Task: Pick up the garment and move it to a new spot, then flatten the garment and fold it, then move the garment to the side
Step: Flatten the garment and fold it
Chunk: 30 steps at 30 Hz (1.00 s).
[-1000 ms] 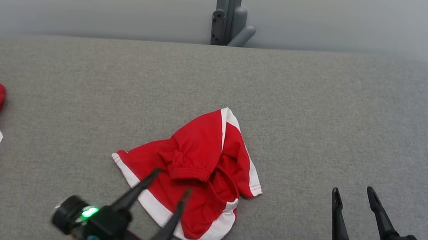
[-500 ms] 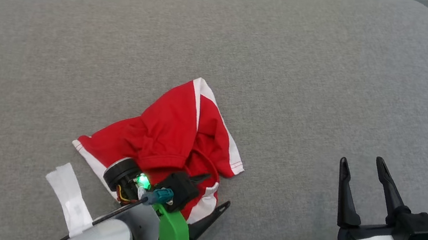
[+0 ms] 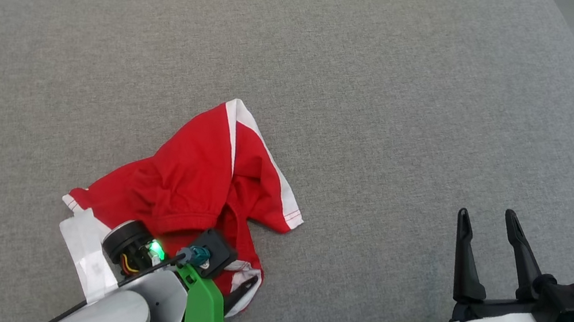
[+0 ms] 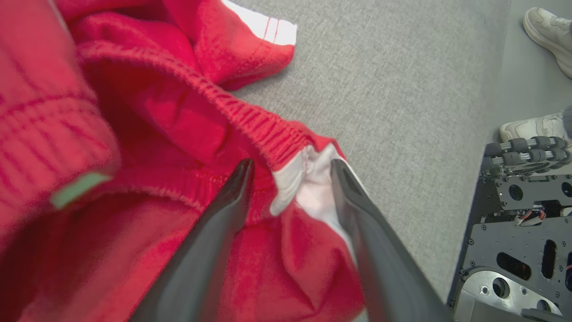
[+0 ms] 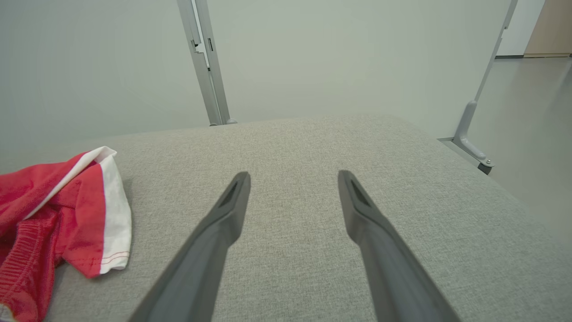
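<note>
The garment [image 3: 202, 182], red shorts with white trim, lies crumpled on the grey surface [image 3: 388, 114]. In the head view it sits left of the middle and toward the near edge. One leg points away and the elastic waistband [image 4: 250, 120] is turned toward the robot. Nothing about it is flat or folded, so I judge the task to be at its first step: the pick-up, before the carry to a new spot.

The left gripper [image 4: 290, 167] is down on the garment's near edge. In the left wrist view its two fingers stand wide apart, straddling a bunch of cloth where the end of the waistband meets a white panel [image 4: 313, 179]. One finger lies on red cloth just under the waistband, and the other runs along the outer side of the white panel. Cloth sits between the tips, but nothing is pinched.

The next move, as I judge it, calls for the jaws to come together on that bunch with the thick elastic inside the bite. A hold on the thin white layer alone could slip on the lift.

The right gripper [image 3: 487, 213] hovers over bare surface, well apart from the garment. Its fingers are spread wide and it holds nothing.
</note>
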### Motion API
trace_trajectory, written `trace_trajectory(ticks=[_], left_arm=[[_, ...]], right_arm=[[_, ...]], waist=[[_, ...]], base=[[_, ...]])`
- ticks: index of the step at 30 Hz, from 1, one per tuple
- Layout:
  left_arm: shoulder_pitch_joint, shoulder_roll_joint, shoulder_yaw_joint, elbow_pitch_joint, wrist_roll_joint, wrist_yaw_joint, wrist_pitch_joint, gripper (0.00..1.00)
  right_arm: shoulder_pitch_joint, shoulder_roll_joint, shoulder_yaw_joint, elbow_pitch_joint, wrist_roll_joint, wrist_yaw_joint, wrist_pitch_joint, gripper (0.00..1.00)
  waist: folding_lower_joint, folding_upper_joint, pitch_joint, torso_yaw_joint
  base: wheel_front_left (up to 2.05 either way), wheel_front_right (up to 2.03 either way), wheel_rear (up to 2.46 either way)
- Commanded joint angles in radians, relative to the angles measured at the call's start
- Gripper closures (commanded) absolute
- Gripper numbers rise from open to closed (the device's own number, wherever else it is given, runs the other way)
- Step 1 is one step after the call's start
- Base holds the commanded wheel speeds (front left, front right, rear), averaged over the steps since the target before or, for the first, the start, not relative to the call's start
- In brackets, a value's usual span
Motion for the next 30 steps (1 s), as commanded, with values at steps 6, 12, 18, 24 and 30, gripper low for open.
trace_trajectory(ticks=[6,12,18,24,30], left_arm=[[-0.013,-0.004,0.016,0.012,-0.036,0.006,-0.001,1.00],[-0.046,-0.047,0.078,-0.081,-0.101,0.017,-0.037,1.00],[-0.174,-0.106,0.187,-0.159,-0.150,0.062,-0.046,1.00],[-0.333,-0.173,0.291,-0.124,-0.155,0.115,-0.101,1.00],[-0.409,-0.209,0.343,-0.053,-0.150,0.112,-0.202,1.00]], right_arm=[[-0.011,0.001,-0.002,0.005,0.029,0.000,-0.004,0.00],[-0.001,0.001,-0.011,0.011,0.037,0.000,-0.004,0.00],[-0.002,0.001,0.004,0.020,0.047,0.000,-0.004,0.00],[-0.025,0.000,0.015,0.028,0.040,0.000,-0.004,0.00],[-0.026,0.000,0.024,0.035,0.036,0.000,-0.004,0.00]], waist=[[0.0000,0.0035,-0.003,-0.006],[0.0000,0.0035,-0.012,-0.003],[0.0000,0.0035,-0.029,0.002],[0.0000,0.0035,-0.047,-0.021],[0.0000,0.0035,-0.063,-0.050]], base=[[0.00,0.00,0.00],[0.00,0.00,0.00],[0.00,0.00,0.00],[0.00,0.00,0.00],[0.00,0.00,0.00]])
